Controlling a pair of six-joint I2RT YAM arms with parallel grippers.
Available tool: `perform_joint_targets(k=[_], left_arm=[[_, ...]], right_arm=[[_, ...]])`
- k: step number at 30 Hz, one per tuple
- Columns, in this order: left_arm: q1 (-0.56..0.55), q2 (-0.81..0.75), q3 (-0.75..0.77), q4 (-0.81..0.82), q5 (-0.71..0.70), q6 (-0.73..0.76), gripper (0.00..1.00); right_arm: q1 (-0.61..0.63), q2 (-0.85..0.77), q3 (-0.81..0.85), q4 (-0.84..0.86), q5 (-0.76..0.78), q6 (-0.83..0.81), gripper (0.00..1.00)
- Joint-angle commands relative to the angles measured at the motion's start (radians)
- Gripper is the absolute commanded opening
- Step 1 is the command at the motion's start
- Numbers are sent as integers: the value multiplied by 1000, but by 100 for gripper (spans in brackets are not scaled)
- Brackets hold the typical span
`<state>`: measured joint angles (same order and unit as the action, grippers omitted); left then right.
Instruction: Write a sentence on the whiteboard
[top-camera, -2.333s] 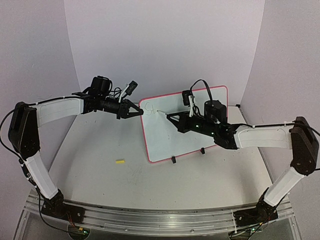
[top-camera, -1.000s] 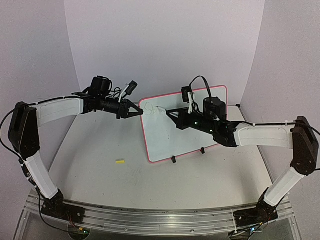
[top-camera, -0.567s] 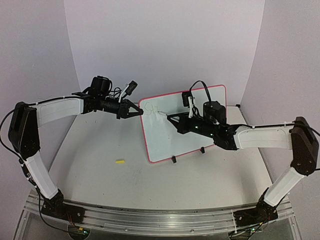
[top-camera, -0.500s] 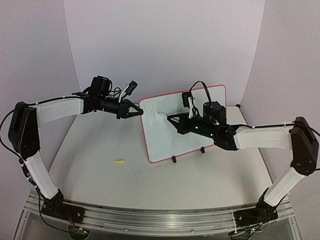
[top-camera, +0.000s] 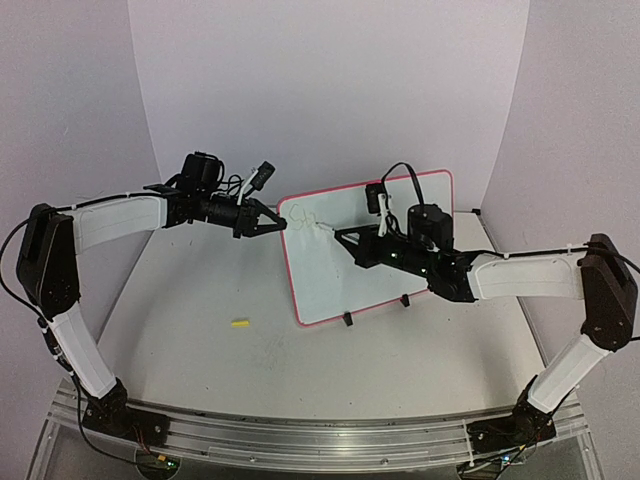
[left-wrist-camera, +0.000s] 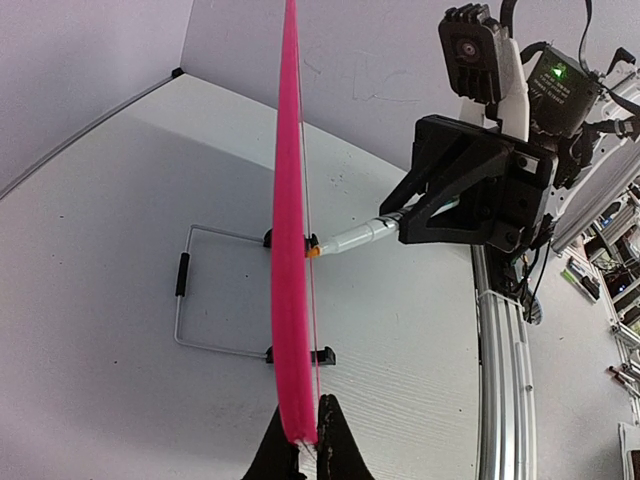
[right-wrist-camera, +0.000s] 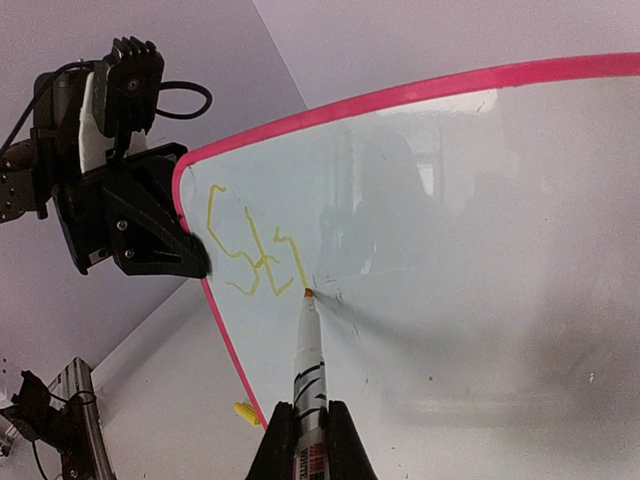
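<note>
The whiteboard, white with a pink-red rim, stands tilted on small black feet at mid table. My left gripper is shut on its upper left edge; in the left wrist view the pink rim runs edge-on into the shut fingers. My right gripper is shut on a white marker. The marker's orange tip touches the board face. The sentence is a few yellow strokes reading roughly "Str" near the board's top left corner.
A yellow marker cap lies on the table left of the board, also low in the right wrist view. A wire stand props the board from behind. Purple walls enclose the table; an aluminium rail runs along the near edge.
The right gripper lifted the marker up the board, then brought it back down and right; another yellow stroke has appeared. The left gripper and board have not moved.
</note>
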<state>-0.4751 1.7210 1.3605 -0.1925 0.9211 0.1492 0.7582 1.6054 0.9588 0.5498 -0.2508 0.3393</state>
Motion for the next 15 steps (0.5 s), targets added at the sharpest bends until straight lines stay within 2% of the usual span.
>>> perform_joint_targets(k=[1,15], left_arm=[[-7,-19,2,-45,-22,55,0],[-7,-17,3,-45,-22,57,0]], right_arm=[[-3,-5,21,68,31,8,0],[-3,-21,-3,69,98,15,0]])
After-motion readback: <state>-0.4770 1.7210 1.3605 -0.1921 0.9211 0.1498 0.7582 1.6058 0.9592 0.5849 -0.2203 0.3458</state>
